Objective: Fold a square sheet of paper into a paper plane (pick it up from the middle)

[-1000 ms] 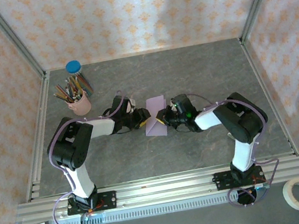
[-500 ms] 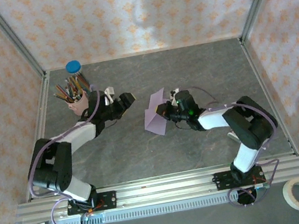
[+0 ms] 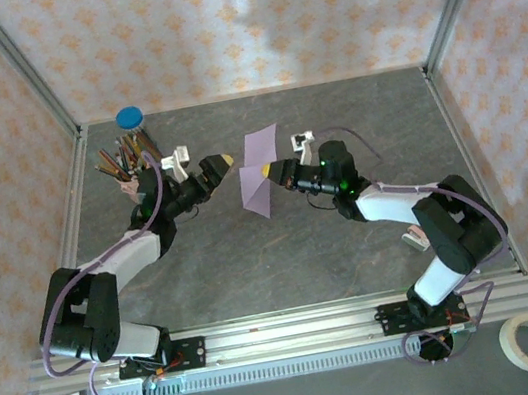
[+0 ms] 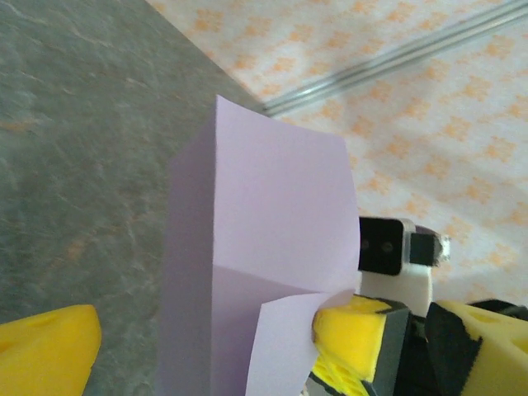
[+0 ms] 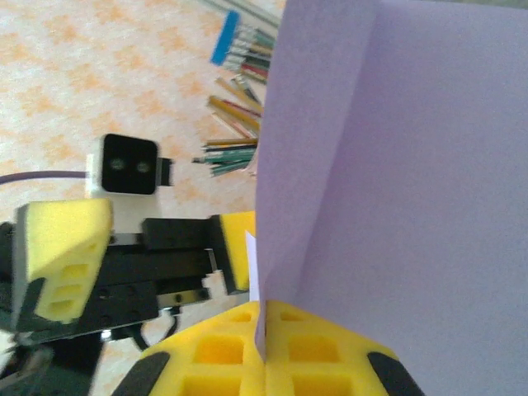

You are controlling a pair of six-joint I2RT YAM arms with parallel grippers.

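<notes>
Right gripper [image 5: 264, 351]: jaws closed on one edge of the square sheet of paper [image 5: 396, 165], yellow pads pressed together with the sheet pinched between them.
Sheet: lilac, creased down its length into two panels, held upright over the middle of the table [image 3: 353, 243].
Left gripper [image 3: 213, 165]: jaws spread wide, holding nothing, just beside the sheet on its left and apart from it.
Behind the left arm: pencil cup [image 3: 128, 170] with coloured pencils; blue-lidded jar [image 3: 130, 117] at the far-left corner.
</notes>
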